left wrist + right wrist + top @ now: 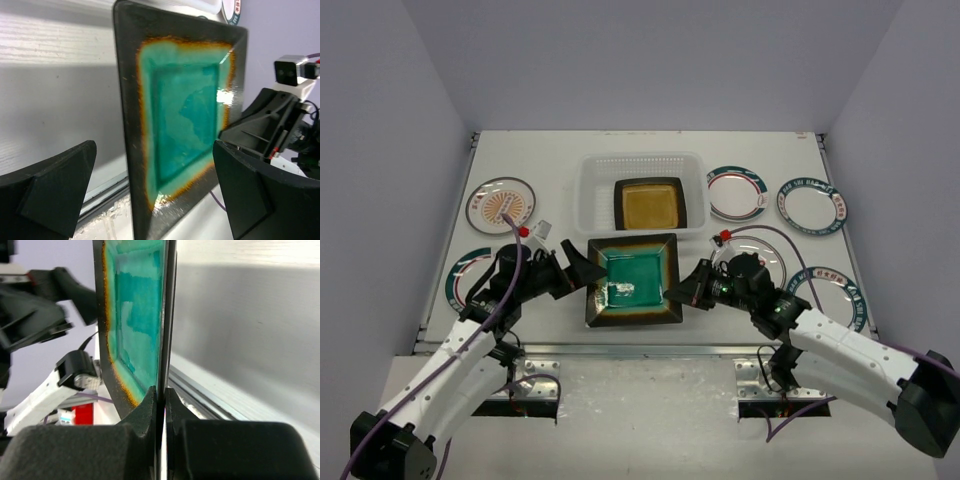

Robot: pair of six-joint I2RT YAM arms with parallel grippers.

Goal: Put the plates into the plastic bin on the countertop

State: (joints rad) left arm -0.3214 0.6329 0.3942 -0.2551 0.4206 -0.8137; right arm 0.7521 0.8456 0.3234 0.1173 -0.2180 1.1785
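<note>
A teal square plate [635, 275] with a dark rim is over the front of the countertop [555, 160]. My right gripper [682, 292] is shut on its right rim, and in the right wrist view the fingertips [152, 400] pinch the thin edge of the teal plate [135, 315]. My left gripper [585, 265] stands wide open at the plate's left edge. In the left wrist view the teal plate [185, 115] sits edge-on between the left gripper's [155, 195] jaws, touching neither. The plastic bin [588, 200] holds the amber square plate [650, 203].
Round white plates lie on both sides: two at the left [501, 205] [468, 280], and to the right of the bin [736, 192] [811, 205] [838, 297]. Another round plate [765, 255] is partly under my right arm. The metal front edge [620, 348] runs just below the teal plate.
</note>
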